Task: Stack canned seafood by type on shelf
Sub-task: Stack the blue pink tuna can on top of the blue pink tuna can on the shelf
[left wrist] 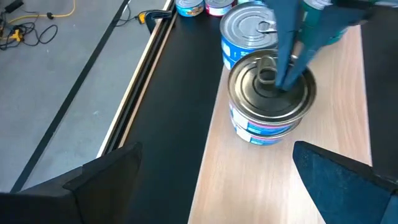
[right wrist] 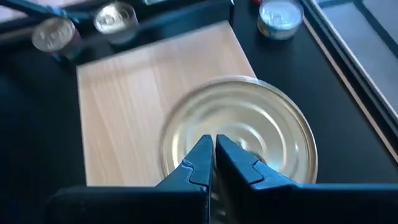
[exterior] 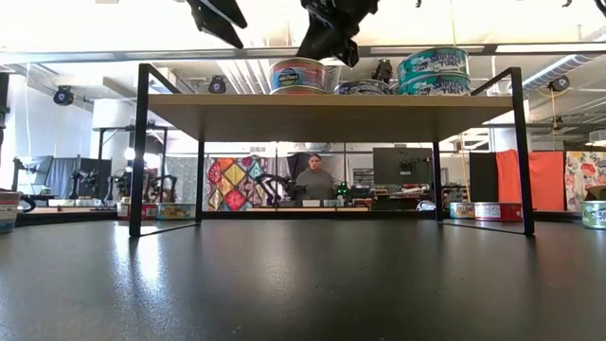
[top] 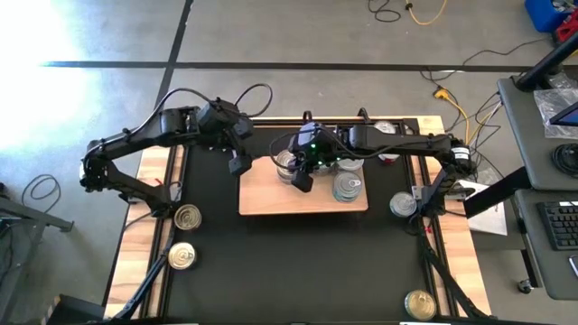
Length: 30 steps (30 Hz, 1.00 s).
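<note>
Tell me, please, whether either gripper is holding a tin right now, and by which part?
Neither: the left gripper hangs open beside the shelf; the right gripper, shut, is over a tin.

Black mat (top: 298, 262) covers surface centre; wood rim (top: 144, 226) shows along both sides. Floor: grey concrete w/ dark tape lines (top: 271, 65). Yellow cable (top: 424, 11) + black cable loops at far edge of floor; another yellow cable (top: 456, 113) near surface's far right corner. Desk (top: 542, 135) at right w/ keyboard (top: 560, 226). Low view, room beyond: person (exterior: 314, 180) seated in bkgd, multicolour patterned panel (exterior: 227, 183) beside, orange panel (exterior: 544, 180) at right, dark monitor (exterior: 402, 169) between.
</note>
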### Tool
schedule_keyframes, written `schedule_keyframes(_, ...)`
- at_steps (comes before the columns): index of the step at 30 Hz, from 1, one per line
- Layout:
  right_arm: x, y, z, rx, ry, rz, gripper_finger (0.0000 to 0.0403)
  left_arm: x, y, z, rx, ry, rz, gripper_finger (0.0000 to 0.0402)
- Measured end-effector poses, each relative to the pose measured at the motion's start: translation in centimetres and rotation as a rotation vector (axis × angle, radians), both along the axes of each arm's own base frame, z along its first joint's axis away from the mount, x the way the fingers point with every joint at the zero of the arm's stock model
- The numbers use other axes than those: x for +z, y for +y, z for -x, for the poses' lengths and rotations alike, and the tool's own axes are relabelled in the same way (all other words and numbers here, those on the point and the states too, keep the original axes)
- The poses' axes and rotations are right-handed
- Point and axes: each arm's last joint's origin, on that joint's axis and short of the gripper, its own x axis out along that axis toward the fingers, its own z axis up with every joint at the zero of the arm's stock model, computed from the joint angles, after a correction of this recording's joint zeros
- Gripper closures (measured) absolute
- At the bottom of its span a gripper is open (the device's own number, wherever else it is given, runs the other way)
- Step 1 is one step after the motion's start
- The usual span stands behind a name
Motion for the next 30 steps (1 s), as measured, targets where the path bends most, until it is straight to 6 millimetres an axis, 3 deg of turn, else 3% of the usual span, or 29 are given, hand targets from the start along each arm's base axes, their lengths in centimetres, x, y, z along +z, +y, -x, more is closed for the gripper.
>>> schedule_keyframes(30, -0.5, -1.1, 0.5, -0.086, 0.057, 0.056, 0.039, 0.0, -1.2, -0.3, -0.04, 0.0, -0.004, 0.0002)
